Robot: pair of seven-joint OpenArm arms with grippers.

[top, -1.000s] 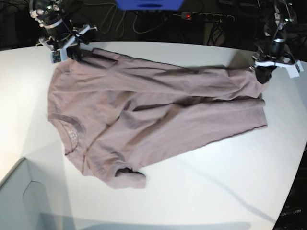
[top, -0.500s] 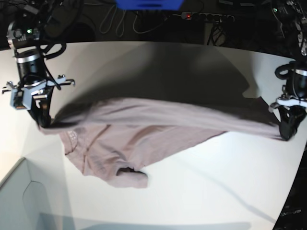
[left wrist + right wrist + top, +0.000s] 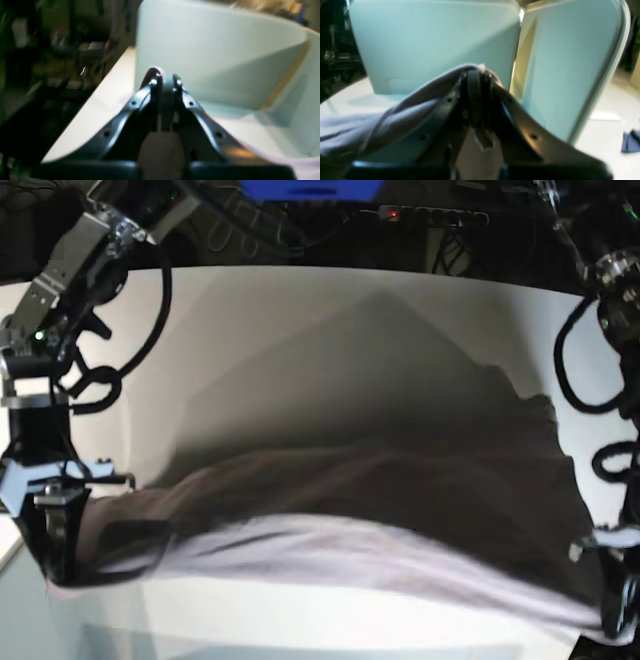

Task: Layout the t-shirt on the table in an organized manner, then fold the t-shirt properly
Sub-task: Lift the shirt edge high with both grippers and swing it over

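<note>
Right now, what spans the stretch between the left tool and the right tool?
In the base view, only the t-shirt spans it, hanging slack from the right tool to the left tool above the table.

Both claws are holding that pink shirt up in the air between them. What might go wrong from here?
1. The left claw and right claw each pinch only a small edge of the t-shirt, so the fabric might slip out.
2. The shirt sags in the middle and looks blurred, so it may land creased on the table.
</note>
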